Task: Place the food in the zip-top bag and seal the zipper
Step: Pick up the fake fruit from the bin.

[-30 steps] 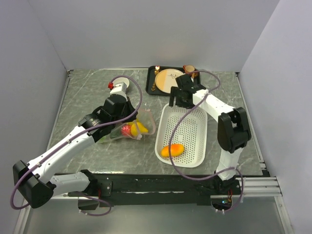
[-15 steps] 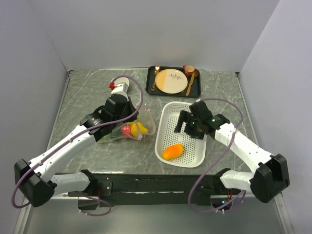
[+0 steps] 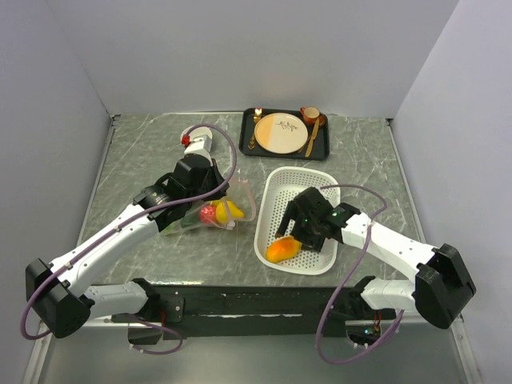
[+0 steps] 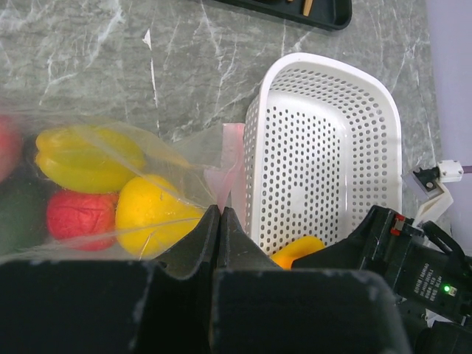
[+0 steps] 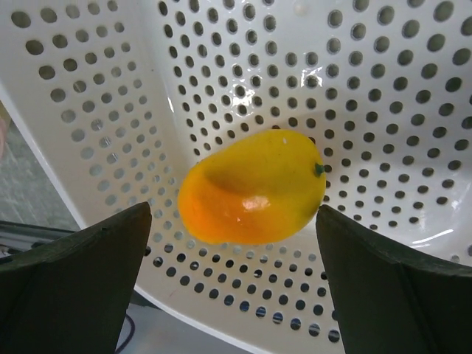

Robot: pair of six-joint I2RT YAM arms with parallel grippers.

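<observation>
**Bag pinched at its mouth, mango lying in the basket**

The left pincer (image 4: 220, 215) is pressed together on the mouth edge of the zip-top bag (image 4: 110, 158), just beside its pale pink zipper (image 4: 231, 151). The bag lies on the counter (image 3: 144, 152) and holds yellow pieces (image 4: 151, 214) and a red strawberry (image 4: 77, 215). The right pincer (image 5: 234, 214), its fingers wide apart, hangs over an orange-yellow toy mango (image 5: 251, 188). The mango lies in the white perforated basket (image 5: 369, 74), with one finger on either side of it.
</observation>
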